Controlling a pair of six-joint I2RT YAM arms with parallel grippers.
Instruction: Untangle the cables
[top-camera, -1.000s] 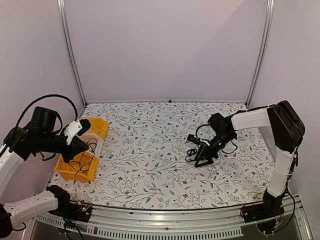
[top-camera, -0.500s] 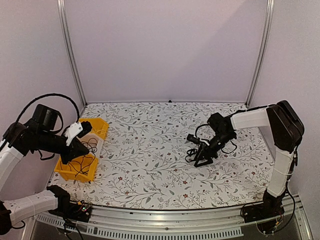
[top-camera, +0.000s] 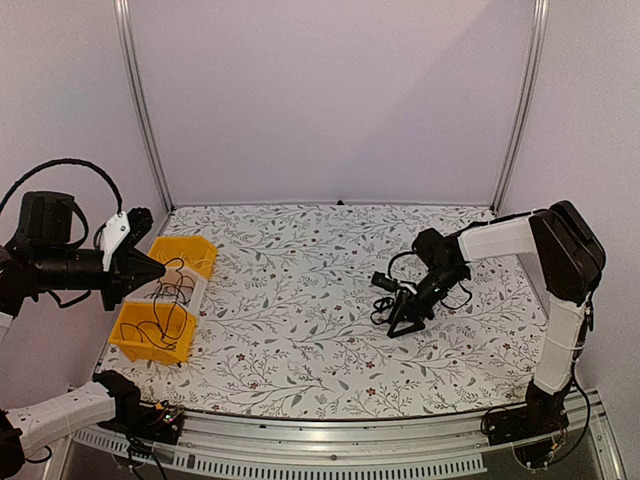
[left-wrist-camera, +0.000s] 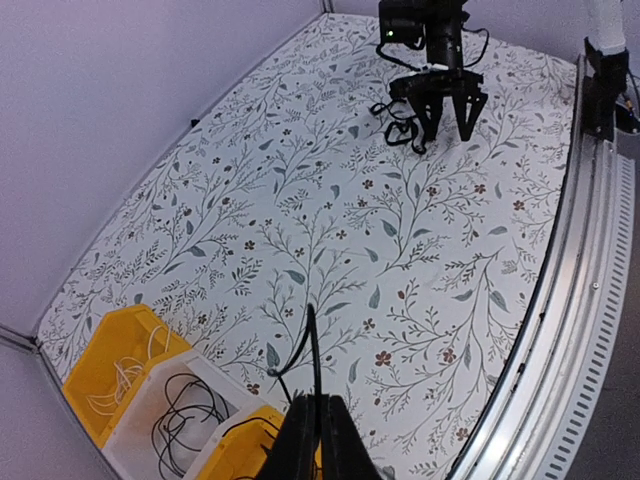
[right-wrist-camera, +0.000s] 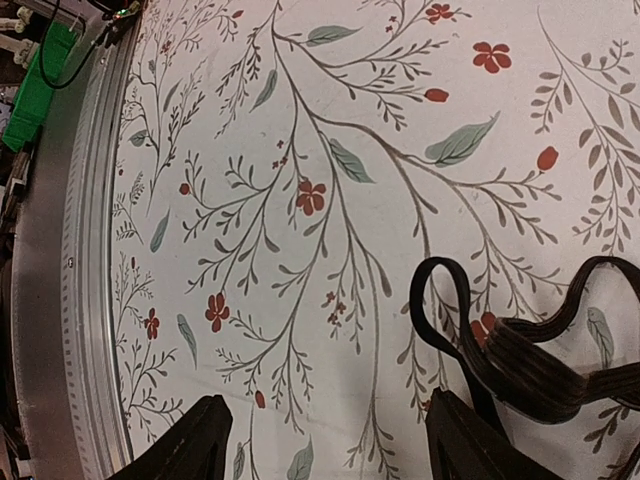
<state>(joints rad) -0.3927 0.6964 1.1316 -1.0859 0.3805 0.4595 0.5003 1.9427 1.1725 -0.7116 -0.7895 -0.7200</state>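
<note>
Right gripper (right-wrist-camera: 325, 430) spread, cables (right-wrist-camera: 520, 350) beside one finger

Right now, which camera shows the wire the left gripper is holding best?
The left wrist camera. There the thin black wire rises from the shut left gripper, close up. The top camera shows only faint threads by the gripper's tip. The right wrist camera misses it.

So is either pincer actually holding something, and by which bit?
The left pincer is shut on a thin black cable, pinching its wire; which stretch of it cannot be told. The right pincer is open and holds nothing.
</note>
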